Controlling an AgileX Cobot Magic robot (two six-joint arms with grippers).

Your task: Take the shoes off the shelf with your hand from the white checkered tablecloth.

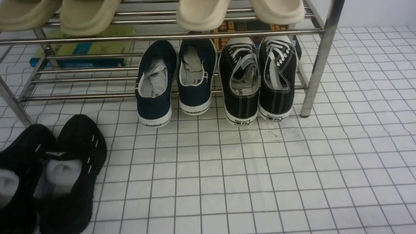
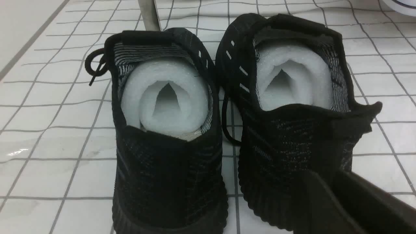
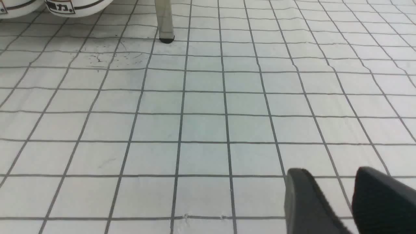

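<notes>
Left gripper (image 2: pixel 326 174) and right gripper (image 3: pixel 330 177) low over the white checkered tablecloth (image 3: pixel 195 130)
The right is narrowly parted (cloth is seen between); the left cannot be told. The canvas shoes (image 1: pixel 258 81) are set on the shelf's (image 1: pixel 320 58) lower tier.

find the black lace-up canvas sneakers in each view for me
Front view: black canvas sneakers on the shelf, lower tier, right end, heels toward camera.
Left wrist view: not in it.
Right wrist view: only their white heel soles, at the picture's edge.
Shared landmark: the shelf leg beside them.
</notes>
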